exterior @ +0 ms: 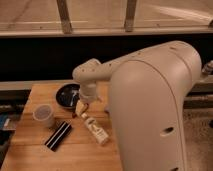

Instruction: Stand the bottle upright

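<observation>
Closest to us, the robot's bulky white arm casing [150, 115] fills the right side of the view and hides that part of the pale wooden table [25, 152]. On the table's near left lies a flat black-and-white striped rectangular block [58, 135], set on a diagonal. Just right of it is the small slim cream-white plastic bottle with a darker printed label [94, 129]. It lies on its side, slanting from upper left to lower right, close to the arm casing. Further back on the left, a translucent white cup [44, 115] stands upright, apart from the block. The gripper [80, 108] hangs at the bottle's upper-left end, right above it. We cannot tell whether it touches the bottle, nor whether it is spread or closed. Behind the gripper sits a round black bowl [66, 94], partly covered by the arm's wrist. Beyond the table run a dark wall and a metal window frame [64, 17].
</observation>
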You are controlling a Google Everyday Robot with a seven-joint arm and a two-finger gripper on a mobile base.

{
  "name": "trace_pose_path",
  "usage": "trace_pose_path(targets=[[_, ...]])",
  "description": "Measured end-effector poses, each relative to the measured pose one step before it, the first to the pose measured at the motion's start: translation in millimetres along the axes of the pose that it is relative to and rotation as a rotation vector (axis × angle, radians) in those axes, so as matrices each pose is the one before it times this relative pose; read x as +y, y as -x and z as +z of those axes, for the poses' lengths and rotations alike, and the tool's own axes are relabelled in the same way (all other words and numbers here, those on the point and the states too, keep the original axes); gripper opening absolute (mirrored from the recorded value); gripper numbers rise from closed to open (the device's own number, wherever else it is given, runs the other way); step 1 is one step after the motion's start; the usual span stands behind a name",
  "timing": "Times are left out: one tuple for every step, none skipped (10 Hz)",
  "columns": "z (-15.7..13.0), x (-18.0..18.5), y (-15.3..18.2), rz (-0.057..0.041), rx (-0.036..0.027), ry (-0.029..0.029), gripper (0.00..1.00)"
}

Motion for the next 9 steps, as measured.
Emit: trace_pose_path(targets=[[9.12, 0.27, 1.14, -0.00947, -0.00874, 0.02818, 0.80], [10.38, -0.23, 1.43, -0.01110, -0.01411, 0.02721, 0.80], [6.11, -1.31, 0.49, -0.00777, -0.00551, 0.01666, 0.80], [7.61, -0.50, 0.88, -0.01259, 0.00903, 0.00760, 0.80], [10.68, 0.51, 1.94, -0.01875, 0.03000, 0.00362, 0.80], [4.79, 1.23, 1.49, -0.01155, 0.01759, 0.00216, 0.80], [3.44, -0.88, -1.32, -0.00909, 0.02088, 0.00140, 0.80], [1.52, -0.40, -1.71, -0.00142, 0.01072, 0.00102, 0.80], [-0.01, 0.40, 0.35, -0.00050, -0.00029, 0.00018, 0.80]])
